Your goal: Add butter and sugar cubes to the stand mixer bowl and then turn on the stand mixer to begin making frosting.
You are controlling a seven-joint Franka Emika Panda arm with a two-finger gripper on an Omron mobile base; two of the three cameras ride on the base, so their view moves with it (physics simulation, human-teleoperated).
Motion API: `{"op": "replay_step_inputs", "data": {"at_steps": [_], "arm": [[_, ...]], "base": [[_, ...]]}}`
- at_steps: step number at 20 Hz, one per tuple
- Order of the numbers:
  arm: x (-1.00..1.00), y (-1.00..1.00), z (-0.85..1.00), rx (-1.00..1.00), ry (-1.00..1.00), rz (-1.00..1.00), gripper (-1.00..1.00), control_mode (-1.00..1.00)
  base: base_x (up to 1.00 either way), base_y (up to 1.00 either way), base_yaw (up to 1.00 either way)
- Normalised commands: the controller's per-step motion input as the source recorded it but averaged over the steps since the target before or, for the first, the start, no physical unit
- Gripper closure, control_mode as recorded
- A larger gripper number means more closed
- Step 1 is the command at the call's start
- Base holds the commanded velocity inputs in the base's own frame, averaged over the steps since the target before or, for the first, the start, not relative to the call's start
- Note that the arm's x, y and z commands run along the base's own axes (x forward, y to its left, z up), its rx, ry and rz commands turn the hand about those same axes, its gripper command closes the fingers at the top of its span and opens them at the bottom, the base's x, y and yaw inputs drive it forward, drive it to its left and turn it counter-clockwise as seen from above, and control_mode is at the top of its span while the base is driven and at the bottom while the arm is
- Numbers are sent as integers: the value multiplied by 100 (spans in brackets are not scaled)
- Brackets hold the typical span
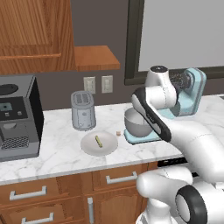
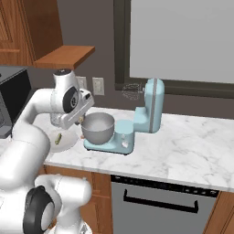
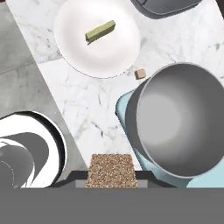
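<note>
One sugar cube [image 3: 110, 169] is pinched in the gripper [image 3: 111, 175] — you can see its speckled brown face held tight between the two tips in the hand view. The gripper hangs just above the near-left rim of the stand mixer bowl [image 3: 180, 118], not quite over the middle yet.

The bowl is grey and shiny inside, and I see nothing in it. It sits on the flat blue base of the stand mixer [image 2: 146, 114], whose head is tipped up with the whisk in the air.

A second sugar cube [image 1: 118, 132] sits on the white worktop [image 1: 57, 153], between the plate [image 1: 89, 146] and the bowl. The butter [image 1: 99, 141] lies on the plate, a thin yellow-green stick, well to the left of the mixer. Behind the plate stands the grey toaster [image 1: 82, 110], and far to the left is the black coffee machine [image 1: 17, 116].

So I think the job has only just begun. This first cube looks about ready to drop in once the gripper is a bit more over the bowl. Left to do — the other cube, the butter, and then switching the mixer on.
</note>
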Motion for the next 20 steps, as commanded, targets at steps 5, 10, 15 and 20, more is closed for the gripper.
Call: {"op": "replay_step_inputs", "data": {"at_steps": [5,10,15,20], "arm": [[44,10,0,-5,15,0,100,-100],[57,0,0,0,9,0,100,-100],[43,0,-9,0,1,0,100,-100],[32,0,-29,0,0,0,100,-100]], "base": [[0,0,0],[0,0,0],[0,0,0],[0,0,0]]}}
